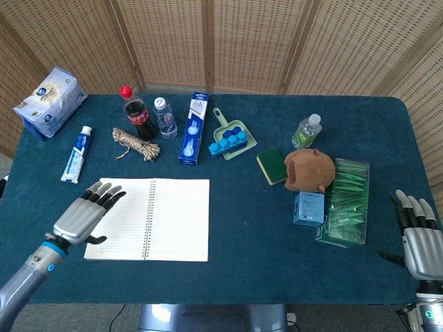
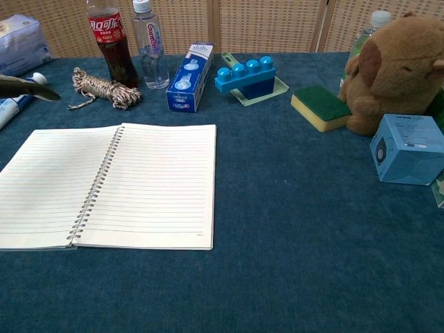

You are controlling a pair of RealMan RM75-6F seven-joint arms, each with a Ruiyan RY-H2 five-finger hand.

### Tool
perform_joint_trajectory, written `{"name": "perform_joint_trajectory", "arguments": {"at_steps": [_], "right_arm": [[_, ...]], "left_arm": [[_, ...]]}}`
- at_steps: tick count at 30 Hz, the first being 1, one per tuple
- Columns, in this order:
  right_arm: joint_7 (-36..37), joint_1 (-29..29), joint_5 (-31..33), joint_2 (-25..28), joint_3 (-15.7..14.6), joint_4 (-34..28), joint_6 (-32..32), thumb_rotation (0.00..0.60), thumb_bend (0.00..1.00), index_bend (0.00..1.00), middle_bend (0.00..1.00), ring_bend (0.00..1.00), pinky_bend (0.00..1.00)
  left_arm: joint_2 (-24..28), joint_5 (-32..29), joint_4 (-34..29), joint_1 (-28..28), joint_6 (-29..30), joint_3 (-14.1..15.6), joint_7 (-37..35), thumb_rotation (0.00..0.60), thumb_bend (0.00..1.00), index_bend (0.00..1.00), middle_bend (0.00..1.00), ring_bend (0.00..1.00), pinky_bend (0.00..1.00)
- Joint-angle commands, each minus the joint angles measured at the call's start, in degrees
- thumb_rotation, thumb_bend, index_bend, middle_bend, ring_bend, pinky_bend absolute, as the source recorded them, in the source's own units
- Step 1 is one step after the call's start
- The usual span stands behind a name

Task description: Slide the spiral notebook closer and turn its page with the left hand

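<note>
- tissue pack (image 1: 50,101) at the table's (image 1: 242,249) far left corner, hanging a bit past the left edge
- toothpaste tube (image 1: 76,154) near the left edge, just in front of the tissue pack
- my left hand (image 1: 86,214) sits over the left page of the spiral notebook (image 1: 166,218), fingers straight and slightly apart, holding nothing; can't tell if it touches the paper
- notebook lies open and flat, left of centre, near the front edge
- behind the notebook: rope coil (image 1: 135,144), cola bottle (image 1: 139,114), small water bottle (image 1: 165,116), blue carton (image 1: 193,128)
- green dustpan (image 1: 230,131) with blue block (image 1: 228,140) on it, mid table toward the back
- sponge (image 1: 271,166) touching the brown plush toy (image 1: 309,169); clear bottle (image 1: 306,131) just behind them
- blue box (image 1: 308,208) in front of the plush, beside the clear green packet (image 1: 346,202)
- my right hand (image 1: 419,238) at the right front corner, fingers straight and a little spread, holding nothing
</note>
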Motion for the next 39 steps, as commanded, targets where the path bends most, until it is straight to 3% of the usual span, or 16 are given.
{"name": "perform_joint_trajectory", "arguments": {"at_steps": [1, 10, 20, 29, 39], "right_arm": [[0.2, -0.1, 0.0, 0.1, 0.0, -0.1, 0.1, 0.576, 0.0, 0.0, 0.0, 0.0, 0.0], [0.2, 0.0, 0.0, 0.1, -0.1, -0.1, -0.2, 0.577, 0.0, 0.0, 0.0, 0.0, 0.0], [1.0, -0.3, 0.9, 0.6, 0.6, -0.1, 0.4, 0.581, 0.0, 0.0, 0.0, 0.0, 0.0], [1.3, -0.4, 1.1, 0.8, 0.8, -0.4, 0.5, 0.589, 0.0, 0.0, 0.0, 0.0, 0.0], [0.9, -0.5, 1.3, 0.7, 0.8, -0.7, 0.5, 0.593, 0.0, 0.0, 0.0, 0.0, 0.0]], "left_arm": [[-1.4, -8.0, 0.0, -7.0, -6.2, -2.5, 5.6, 0.6, 0.0, 0.0, 0.0, 0.0, 0.0], [-7.8, -23.3, 1.5, -14.4, -6.9, -2.5, 14.9, 0.6, 0.0, 0.0, 0.0, 0.0, 0.0], [-13.4, -35.9, 0.8, -21.4, -3.6, 3.4, 26.2, 0.6, 0.0, 0.04, 0.0, 0.0, 0.0], [-12.9, -40.6, -1.5, -23.3, -0.8, 6.8, 28.4, 0.6, 0.0, 0.04, 0.04, 0.0, 0.0], [-9.8, -41.1, -3.9, -23.7, -0.4, 10.1, 27.0, 0.6, 0.0, 0.05, 0.09, 0.0, 0.0]]}}
